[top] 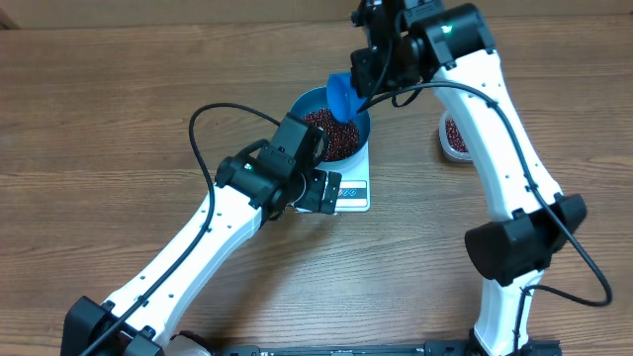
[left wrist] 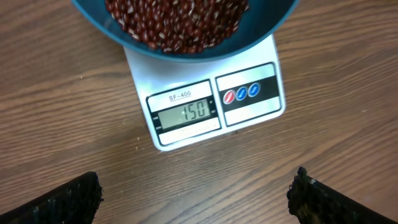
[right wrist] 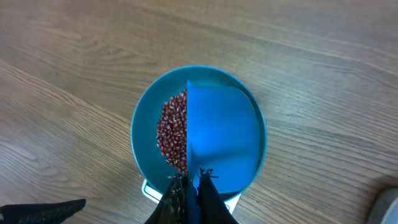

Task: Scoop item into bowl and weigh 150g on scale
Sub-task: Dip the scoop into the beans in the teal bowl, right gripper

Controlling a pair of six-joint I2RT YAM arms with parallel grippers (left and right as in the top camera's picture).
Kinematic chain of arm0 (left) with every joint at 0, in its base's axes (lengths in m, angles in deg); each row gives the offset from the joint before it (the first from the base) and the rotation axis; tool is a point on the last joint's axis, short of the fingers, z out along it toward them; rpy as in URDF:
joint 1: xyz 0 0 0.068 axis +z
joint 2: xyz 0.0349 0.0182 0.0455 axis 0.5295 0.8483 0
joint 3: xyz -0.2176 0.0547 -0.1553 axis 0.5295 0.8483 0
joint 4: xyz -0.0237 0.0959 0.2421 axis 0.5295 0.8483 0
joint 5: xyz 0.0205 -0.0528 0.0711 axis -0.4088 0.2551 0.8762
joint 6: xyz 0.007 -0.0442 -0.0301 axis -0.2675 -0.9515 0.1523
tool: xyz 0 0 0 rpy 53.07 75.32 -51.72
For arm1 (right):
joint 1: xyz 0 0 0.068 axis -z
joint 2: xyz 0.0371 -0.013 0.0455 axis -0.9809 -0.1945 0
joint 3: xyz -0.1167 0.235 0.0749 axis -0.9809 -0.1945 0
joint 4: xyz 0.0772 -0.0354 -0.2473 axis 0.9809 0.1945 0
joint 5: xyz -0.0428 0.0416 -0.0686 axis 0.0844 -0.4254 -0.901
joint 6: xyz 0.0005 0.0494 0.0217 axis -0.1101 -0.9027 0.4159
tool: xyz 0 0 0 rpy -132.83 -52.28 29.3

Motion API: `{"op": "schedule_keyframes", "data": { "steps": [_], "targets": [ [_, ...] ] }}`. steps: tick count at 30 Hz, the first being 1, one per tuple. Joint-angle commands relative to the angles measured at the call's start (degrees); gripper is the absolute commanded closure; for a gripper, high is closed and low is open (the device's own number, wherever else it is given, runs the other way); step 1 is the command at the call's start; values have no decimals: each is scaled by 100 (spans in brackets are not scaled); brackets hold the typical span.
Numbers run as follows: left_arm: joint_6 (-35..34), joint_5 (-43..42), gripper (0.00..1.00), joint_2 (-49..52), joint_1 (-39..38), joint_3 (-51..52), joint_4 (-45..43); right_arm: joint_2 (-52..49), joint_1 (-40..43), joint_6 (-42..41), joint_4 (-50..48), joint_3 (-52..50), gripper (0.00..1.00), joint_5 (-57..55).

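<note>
Beans (left wrist: 174, 25) lie heaped in the blue bowl (right wrist: 142, 134), which sits on the white scale (left wrist: 249, 113) near the middle of the counter (top: 99, 99). The bowl overhangs the platform but leaves the front strip free, so the display (left wrist: 186, 113) can be read: it shows 150, the target weight.

The right hand (right wrist: 189, 193) is clamped on the handle of the small blue scoop (right wrist: 224, 137) and holds it above the right half of the bowl. From the wrist view only the scoop's blue back shows, so I cannot tell whether any beans are left in it. Held over the bowl, anything that drops would land inside and change the reading.

The left hand (left wrist: 194, 202) hangs on the near side of the scale with its jaws spread wide and nothing between them. Its camera looks straight at the display, which seems to be the reason for that pose.

The clear tub (top: 455, 133) with the remaining beans stands to the right, apart from the scale and partly behind the right arm.

Judging by the display, the weighing looks finished; the scoop should be taken away without tipping.
</note>
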State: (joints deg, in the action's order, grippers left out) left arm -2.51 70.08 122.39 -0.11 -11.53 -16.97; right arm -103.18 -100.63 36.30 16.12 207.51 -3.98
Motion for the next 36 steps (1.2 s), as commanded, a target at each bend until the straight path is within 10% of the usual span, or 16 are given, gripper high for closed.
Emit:
{"op": "schedule_keyframes", "data": {
  "steps": [1,36],
  "targets": [
    [-17,-46,1,48,-20,238,-144,-129,-111,155,-63,-94,96,-48],
    [-66,-57,0,590,-170,850,-874,-197,-568,1502,-1180,-1327,96,-992]
  ]
}}
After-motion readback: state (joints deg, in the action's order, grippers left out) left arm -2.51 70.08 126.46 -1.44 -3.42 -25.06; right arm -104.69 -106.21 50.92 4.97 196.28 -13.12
